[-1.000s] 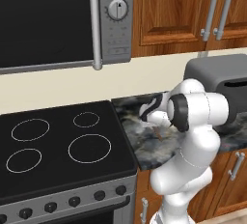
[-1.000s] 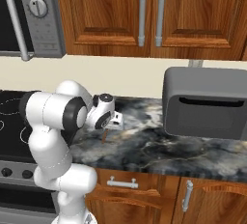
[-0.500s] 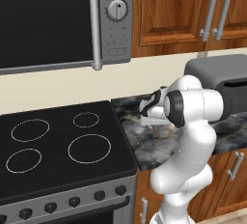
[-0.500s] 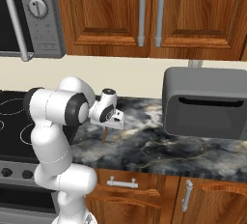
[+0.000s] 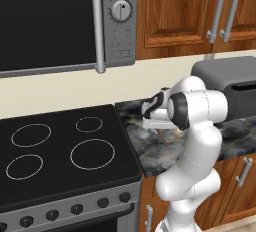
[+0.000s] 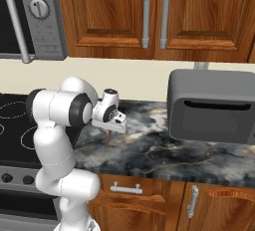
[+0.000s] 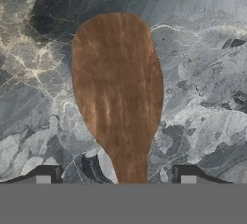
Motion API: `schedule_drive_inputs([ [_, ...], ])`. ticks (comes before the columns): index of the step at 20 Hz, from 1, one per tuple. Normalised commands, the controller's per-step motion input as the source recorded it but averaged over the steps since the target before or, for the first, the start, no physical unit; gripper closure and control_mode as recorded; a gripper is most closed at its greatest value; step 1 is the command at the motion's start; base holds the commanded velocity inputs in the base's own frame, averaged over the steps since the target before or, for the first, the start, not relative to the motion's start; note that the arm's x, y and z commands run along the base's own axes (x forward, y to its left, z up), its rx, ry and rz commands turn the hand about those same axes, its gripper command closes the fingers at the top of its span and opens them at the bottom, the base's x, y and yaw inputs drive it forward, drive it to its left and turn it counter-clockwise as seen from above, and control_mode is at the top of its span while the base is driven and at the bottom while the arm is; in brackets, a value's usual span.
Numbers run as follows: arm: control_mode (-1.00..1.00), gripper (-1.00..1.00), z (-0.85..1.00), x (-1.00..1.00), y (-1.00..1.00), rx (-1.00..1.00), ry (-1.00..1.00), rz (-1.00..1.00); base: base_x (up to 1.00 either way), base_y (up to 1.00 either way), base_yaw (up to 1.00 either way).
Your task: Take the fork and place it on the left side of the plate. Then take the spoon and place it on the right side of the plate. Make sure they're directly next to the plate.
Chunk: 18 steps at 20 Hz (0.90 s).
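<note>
Two dark finger tips (image 7: 43, 177) at 7 and 5 o'clock of the hand view, set wide apart. Gripper (image 7: 116, 177) gaping, with a clear gap on either side of the brown handle running between the tips; no contact with the handle visible. Wooden spoon (image 7: 118, 88) dead centre there, oval bowl toward 12 o'clock, handle toward 6 o'clock, seen over dark marbled counter (image 7: 202, 73). From the right base view: gripper (image 6: 113, 125) pointing down over the counter (image 6: 159, 150), spoon (image 6: 108, 139) flat on the stone at 6 o'clock of it, just under the fingers. Same from the left base view: gripper (image 5: 152, 122) at 9 o'clock of the white arm, brown spoon (image 5: 164, 138) lying below. Black stove top (image 5: 65, 146) at 9 o'clock of the gripper, beside the counter. Grey toaster oven (image 6: 214, 108) at 3 o'clock, well apart. Farther back, microwave (image 5: 50, 21) above the stove and wooden wall cabinets (image 6: 149, 16) at 12 o'clock.
</note>
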Motion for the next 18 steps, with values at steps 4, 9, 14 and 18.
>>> schedule_drive_inputs([
  [4,-1.0,-1.0,-0.86,-0.05,0.0,-0.01,0.0,0.0,0.0,0.0,0.0],
  [9,-1.0,-1.0,-0.92,-0.2,0.08,-0.07,0.0,-0.01,0.0,0.0,0.0],
  [14,-1.0,-1.0,-0.88,-0.12,0.15,-0.12,0.0,0.0,0.0,0.0,0.0],
  [18,-1.0,-1.0,-0.83,-0.02,-0.02,-0.06,0.0,0.0,0.0,0.0,0.0],
])
